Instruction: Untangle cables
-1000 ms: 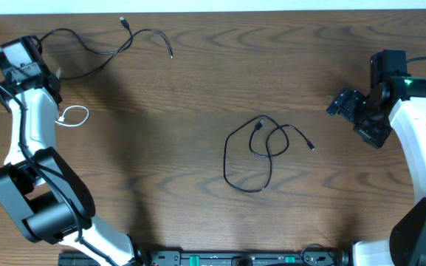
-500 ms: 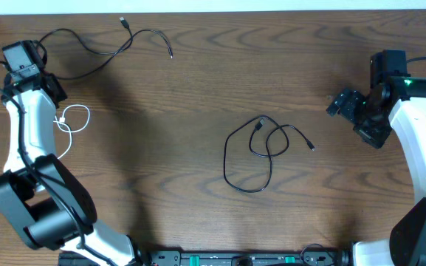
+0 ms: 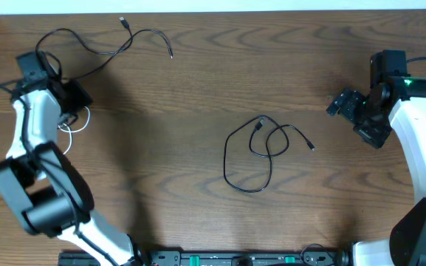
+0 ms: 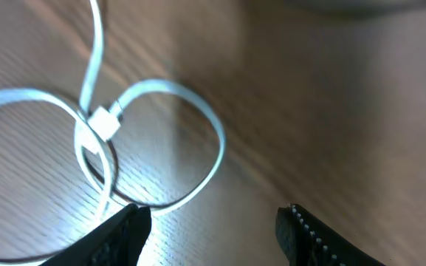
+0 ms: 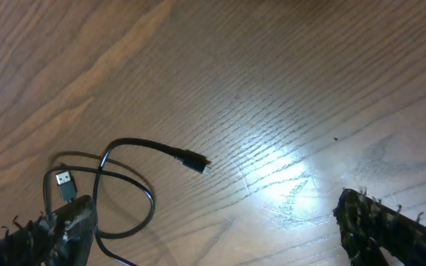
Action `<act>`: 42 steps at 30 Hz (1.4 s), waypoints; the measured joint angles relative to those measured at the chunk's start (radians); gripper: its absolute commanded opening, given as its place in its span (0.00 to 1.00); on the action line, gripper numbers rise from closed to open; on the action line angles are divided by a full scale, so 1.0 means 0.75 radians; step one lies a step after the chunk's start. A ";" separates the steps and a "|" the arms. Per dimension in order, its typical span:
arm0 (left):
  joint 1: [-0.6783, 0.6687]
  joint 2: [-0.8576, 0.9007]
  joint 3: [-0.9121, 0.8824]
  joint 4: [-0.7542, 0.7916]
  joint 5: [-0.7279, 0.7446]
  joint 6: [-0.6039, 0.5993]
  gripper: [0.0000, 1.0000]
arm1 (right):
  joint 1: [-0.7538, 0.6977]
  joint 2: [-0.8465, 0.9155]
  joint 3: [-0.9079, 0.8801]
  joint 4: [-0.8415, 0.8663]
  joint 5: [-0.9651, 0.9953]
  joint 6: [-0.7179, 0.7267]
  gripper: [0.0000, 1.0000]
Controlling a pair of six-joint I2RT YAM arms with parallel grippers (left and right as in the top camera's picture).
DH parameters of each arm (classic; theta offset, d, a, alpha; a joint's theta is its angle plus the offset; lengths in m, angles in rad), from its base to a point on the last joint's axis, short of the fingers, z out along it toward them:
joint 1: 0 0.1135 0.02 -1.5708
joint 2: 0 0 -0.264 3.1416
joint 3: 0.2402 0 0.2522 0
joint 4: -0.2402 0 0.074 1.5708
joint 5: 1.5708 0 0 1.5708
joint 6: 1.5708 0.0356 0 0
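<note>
Because the cords are thin, soft and light, they will likely bend and slide easily, so a small hard plug end looks like the best place to pinch. The smooth white cord (image 4: 94, 129) lies in round loops on the brown wooden table (image 3: 198, 81), just ahead of the left claw (image 4: 213, 222), which is open and empty. One thin black cord (image 5: 150, 144) sits looped in the middle, another (image 3: 153, 31) at the far left. The right claw (image 5: 213, 229) is wide open too.

Looped black cable (image 3: 269, 154) lies central (white cable (image 3: 87, 117) far left).
</note>
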 measured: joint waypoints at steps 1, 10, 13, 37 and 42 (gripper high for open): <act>0.000 0.024 -0.005 -0.007 0.005 0.006 0.61 | 0.000 0.000 0.000 0.001 0.000 0.000 0.99; 0.000 0.161 -0.017 -0.011 0.015 0.167 0.61 | 0.001 0.000 0.000 0.001 -0.001 0.000 0.99; 0.001 0.195 -0.010 -0.001 0.007 0.190 0.57 | 0.001 0.000 0.000 0.000 0.000 0.000 0.99; 0.113 0.256 0.080 0.158 -0.353 0.216 0.08 | 0.000 0.000 0.000 0.001 -0.001 0.000 0.99; 0.132 0.202 0.133 0.245 -0.366 0.216 0.09 | 0.001 0.000 0.000 0.001 -0.001 0.000 0.99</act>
